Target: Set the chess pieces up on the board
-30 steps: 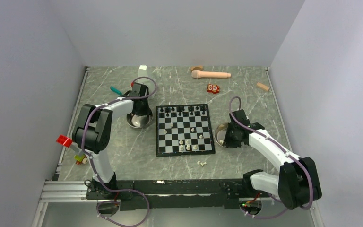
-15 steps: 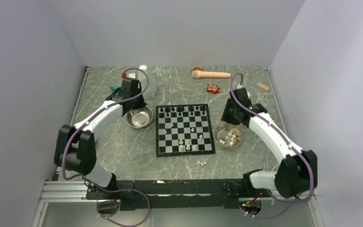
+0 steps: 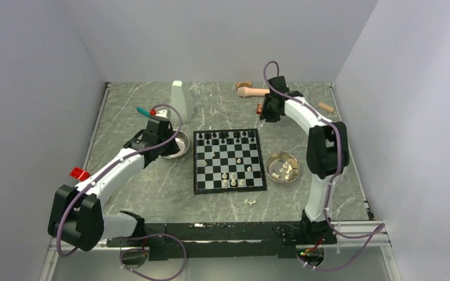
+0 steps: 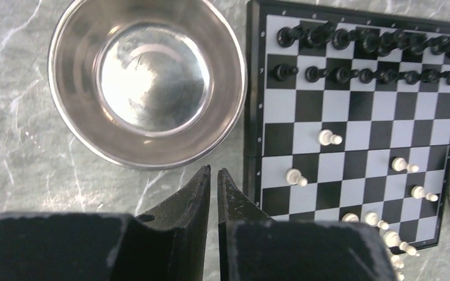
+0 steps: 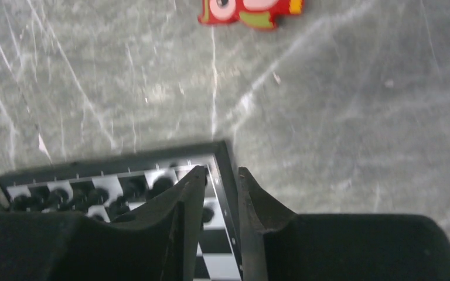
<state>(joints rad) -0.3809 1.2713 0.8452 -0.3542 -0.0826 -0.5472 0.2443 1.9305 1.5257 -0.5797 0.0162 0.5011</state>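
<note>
The board lies mid-table, with black chess pieces filling its two far rows and several white chess pieces scattered over the near half. More white pieces lie in the right steel bowl, and two lie on the table. My left gripper hovers over bare table between the empty left bowl and the board's left edge, open only a narrow slit with nothing in it. My right gripper hangs open and empty above the board's far right corner.
A red owl toy lies just beyond the right gripper. Along the back are a wooden pestle, a wood block, a pale bottle and a teal pen. A red block sits at the left edge.
The right arm swung from the right bowl up to the back of the table, near the red toy. The left arm lifted out of the left bowl and drew back.
</note>
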